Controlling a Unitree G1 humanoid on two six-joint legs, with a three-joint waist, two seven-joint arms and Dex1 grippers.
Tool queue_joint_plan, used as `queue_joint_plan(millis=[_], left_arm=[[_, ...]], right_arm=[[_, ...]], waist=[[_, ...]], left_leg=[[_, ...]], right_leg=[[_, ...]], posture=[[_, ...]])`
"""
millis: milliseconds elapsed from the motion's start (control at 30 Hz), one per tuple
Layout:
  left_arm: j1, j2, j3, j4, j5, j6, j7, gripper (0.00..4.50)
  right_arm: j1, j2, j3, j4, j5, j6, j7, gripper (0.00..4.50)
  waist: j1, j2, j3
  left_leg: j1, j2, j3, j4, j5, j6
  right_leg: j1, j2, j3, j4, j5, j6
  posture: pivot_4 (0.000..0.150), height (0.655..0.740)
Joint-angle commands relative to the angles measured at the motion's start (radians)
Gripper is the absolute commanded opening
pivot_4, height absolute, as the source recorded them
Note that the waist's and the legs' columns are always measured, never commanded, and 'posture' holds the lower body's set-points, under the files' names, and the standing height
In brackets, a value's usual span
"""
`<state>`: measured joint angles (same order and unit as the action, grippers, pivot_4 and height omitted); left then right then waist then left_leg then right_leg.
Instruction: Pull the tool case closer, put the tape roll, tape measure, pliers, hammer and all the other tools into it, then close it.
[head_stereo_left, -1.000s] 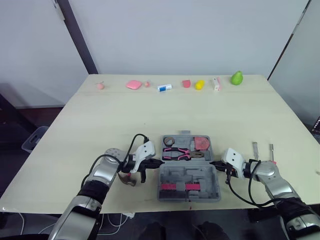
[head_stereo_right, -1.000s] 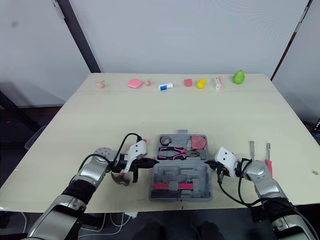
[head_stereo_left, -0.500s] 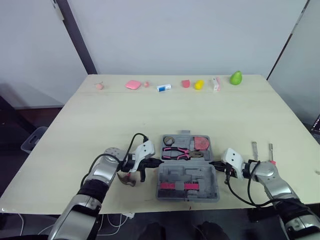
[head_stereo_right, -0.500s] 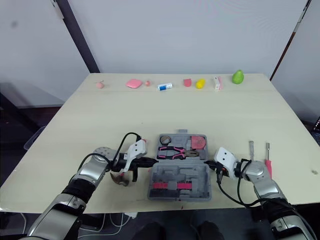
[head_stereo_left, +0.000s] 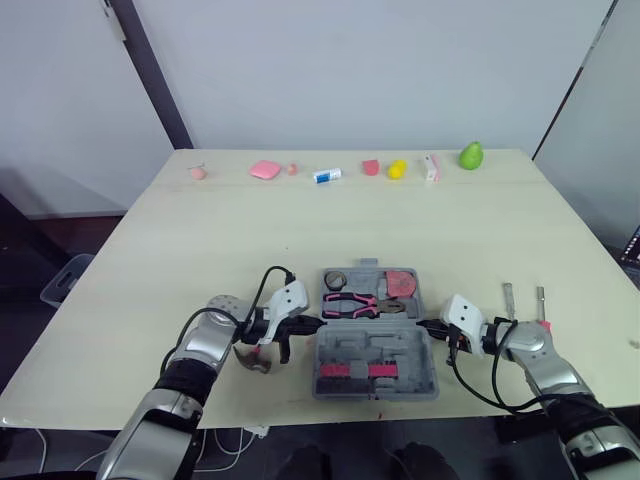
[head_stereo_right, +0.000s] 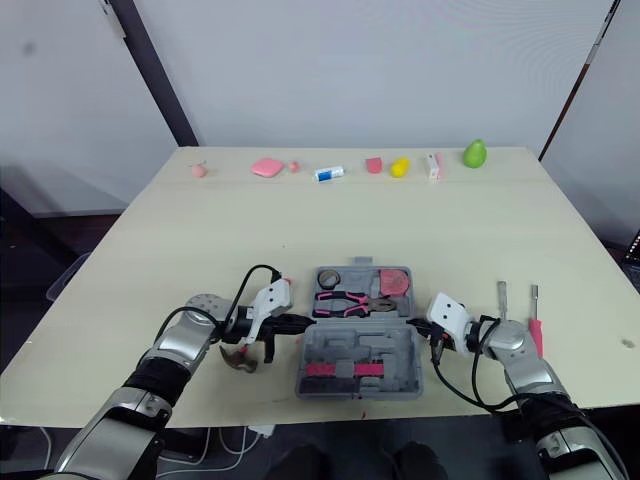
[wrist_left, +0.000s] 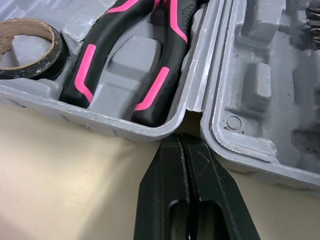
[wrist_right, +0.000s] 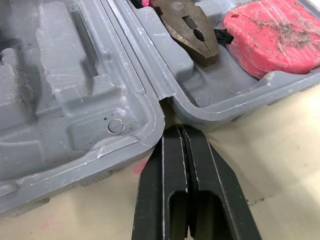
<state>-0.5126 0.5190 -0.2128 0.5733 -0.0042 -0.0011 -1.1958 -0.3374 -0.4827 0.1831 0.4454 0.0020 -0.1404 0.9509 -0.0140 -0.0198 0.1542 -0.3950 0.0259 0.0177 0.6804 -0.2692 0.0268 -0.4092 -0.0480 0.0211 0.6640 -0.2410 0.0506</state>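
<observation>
1. A grey moulded plastic tool case (head_stereo_left: 345, 350) is laid open on the pale wooden table (head_stereo_left: 300, 230), close to the near edge and between the two arms.
2. In its far half a dark tape roll (wrist_left: 55, 52), pink-and-black pliers (head_stereo_left: 350, 303) and a red tape measure (wrist_right: 270, 35) are seated in their recesses; a pink strip (head_stereo_left: 368, 373) is seen in the near half.
3. The left gripper (wrist_left: 181, 142) is pressed narrow, its black fingers together with nothing held; its tips are set at the hinge notch on the case's left side.
4. The right gripper (wrist_right: 180, 132) is likewise squeezed together and empty, with its tips set at the hinge notch on the case's right side.
5. A hammer with a dull metal head (head_stereo_right: 238, 362) is left on the table just beside the left gripper, outside the case.
6. Two slim metal-shafted tools (head_stereo_left: 510, 298) are left on the table beside the right arm, apart from the case.
</observation>
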Motion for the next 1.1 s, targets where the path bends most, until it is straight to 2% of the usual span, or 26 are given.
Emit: queue_joint_plan(millis=[33,1100], left_arm=[[0.001,-0.012,-0.02,0.014,0.015,-0.003,0.01,0.04],[0.013,-0.026,-0.021,0.031,0.021,-0.005,0.014,0.04]], right_arm=[[-0.026,0.018,0.002,-0.023,0.011,-0.033,0.0,0.0],[-0.028,0.019,-0.011,-0.024,0.025,-0.061,0.0,0.0]], waist=[[0.0,0.0,0.0],[0.0,0.0,0.0]], left_leg=[[0.0,0.0,0.0,0.0,0.0,0.0],[0.0,0.0,0.0,0.0,0.0,0.0]], right_leg=[[0.0,0.0,0.0,0.0,0.0,0.0],[0.0,0.0,0.0,0.0,0.0,0.0]], posture=[[0.15,0.74],[0.15,0.74]])
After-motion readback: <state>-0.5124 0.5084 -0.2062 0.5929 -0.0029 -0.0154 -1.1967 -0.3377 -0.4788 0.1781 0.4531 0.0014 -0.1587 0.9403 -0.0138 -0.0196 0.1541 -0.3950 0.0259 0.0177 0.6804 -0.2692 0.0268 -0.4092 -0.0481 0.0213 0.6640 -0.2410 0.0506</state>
